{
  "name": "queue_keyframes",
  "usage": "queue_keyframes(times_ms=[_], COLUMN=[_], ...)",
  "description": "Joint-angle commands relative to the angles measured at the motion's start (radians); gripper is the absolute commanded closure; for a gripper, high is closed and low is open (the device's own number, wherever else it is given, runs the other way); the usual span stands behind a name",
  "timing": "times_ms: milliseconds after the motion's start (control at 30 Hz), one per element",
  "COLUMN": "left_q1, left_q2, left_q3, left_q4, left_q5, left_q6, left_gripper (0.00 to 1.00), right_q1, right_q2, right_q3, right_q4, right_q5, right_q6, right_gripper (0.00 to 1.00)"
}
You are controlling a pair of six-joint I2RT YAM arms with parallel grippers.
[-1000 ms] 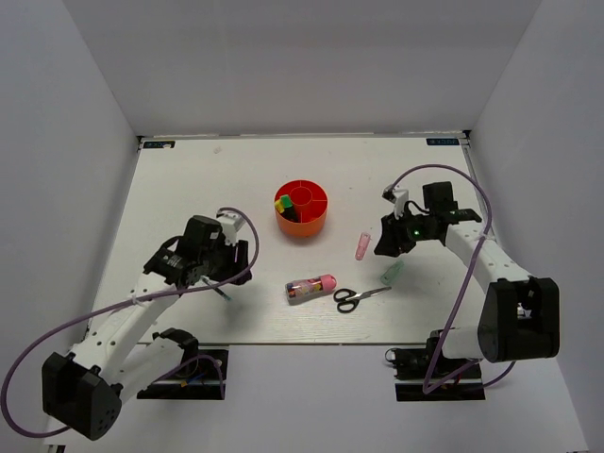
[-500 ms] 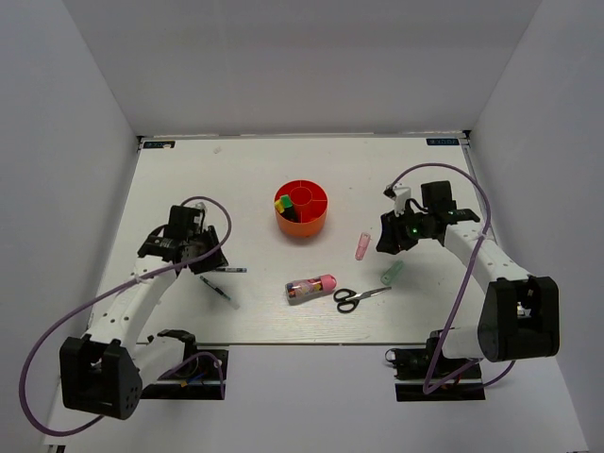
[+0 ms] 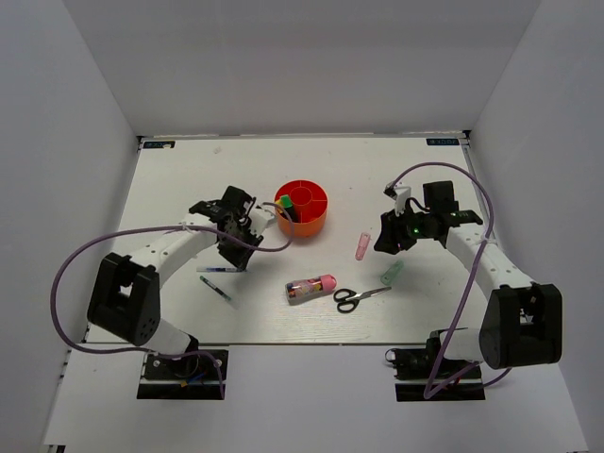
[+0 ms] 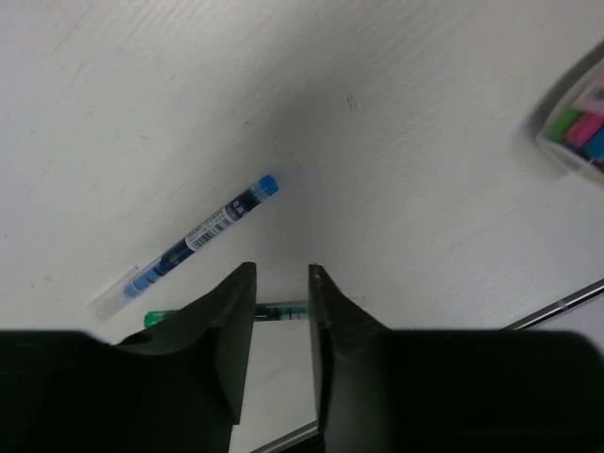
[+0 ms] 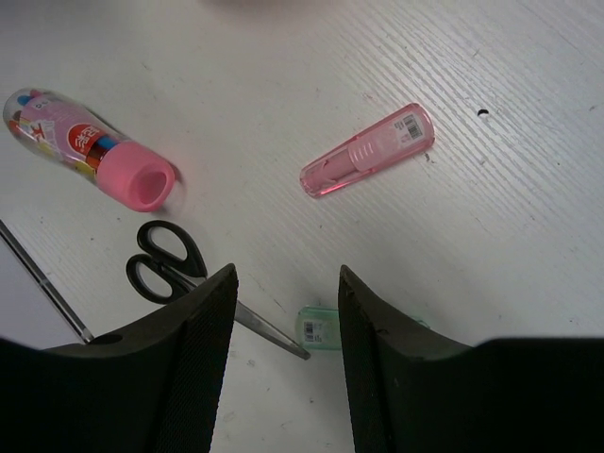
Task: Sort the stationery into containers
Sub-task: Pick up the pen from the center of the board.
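The round orange-red organiser (image 3: 301, 209) stands mid-table with green- and yellow-capped markers (image 3: 282, 202) in a compartment. My left gripper (image 3: 242, 247) is just left of it, narrowly open and empty (image 4: 281, 269), above a blue pen (image 4: 189, 241) and a green pen (image 4: 274, 310). My right gripper (image 3: 385, 242) is open and empty (image 5: 288, 274) over the pink tube (image 5: 368, 162), the pale green tube (image 5: 321, 328) and the black-handled scissors (image 5: 170, 264). The clear pink-capped tube (image 3: 311, 286) lies left of the scissors (image 3: 359, 296).
Two thin pens (image 3: 222, 271) lie on the table below my left gripper. The left arm's purple cable (image 3: 142, 236) loops over the table's left side. White walls close in the table at the back and both sides.
My left arm has turned and come down a little. My right arm has hardly moved.
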Motion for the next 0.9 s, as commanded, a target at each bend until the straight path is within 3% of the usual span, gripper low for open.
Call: queue_keyframes(times_ms=[0,300,600,867], left_q1=[-0.019,-0.022,-0.015,0.001], left_q2=[0.018,0.063,0.081,0.060], left_q3=[0.040,-0.002,-0.024,-0.081], left_q4=[0.004,0.107,0.092,0.106], left_q5=[-0.071,-0.095,-0.004,0.029], left_q6=[0.202,0.340,0.360,0.377], left_gripper=[0.63,0.62,0.56,0.56], right_q1=[0.005,0.002,-0.002,0.002], right_q2=[-0.033,-0.039,-0.033,-0.022], right_q3=[-0.003,0.000,0.001,0.008], right_q4=[0.002,-0.009,-0.014,-0.021], right_q5=[-0.044,-0.054,-0.048,-0.051], right_q6=[-0.018,-0.025,-0.034,-0.037], right_gripper=[0.49,0.49,0.48,0.48])
